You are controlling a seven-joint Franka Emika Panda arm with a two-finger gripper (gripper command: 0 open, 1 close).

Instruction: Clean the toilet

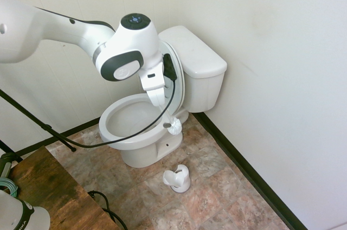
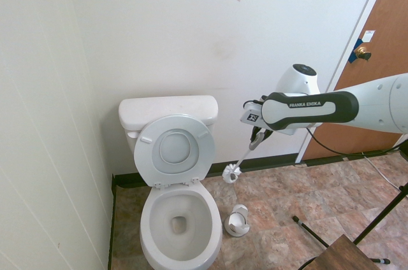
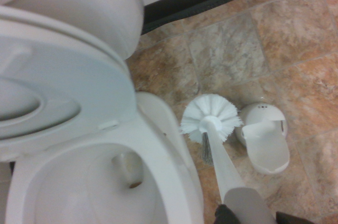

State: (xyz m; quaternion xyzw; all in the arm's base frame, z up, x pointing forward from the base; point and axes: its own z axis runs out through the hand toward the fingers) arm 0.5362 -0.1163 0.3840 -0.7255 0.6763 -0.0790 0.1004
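The hand (image 2: 255, 137), clamped on a white bristle-headed toilet brush (image 2: 231, 174), hangs beside the glossy white ceramic toilet (image 2: 180, 219), so carrying the head over its open bowl and lowering seems next.

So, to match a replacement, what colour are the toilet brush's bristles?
White, like its handle; the toilet brush shows best in the wrist view.

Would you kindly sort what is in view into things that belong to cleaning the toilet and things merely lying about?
For the job: toilet, lid raised; brush held by the gripper; brush holder on the floor.

Lying about: wooden table; door.
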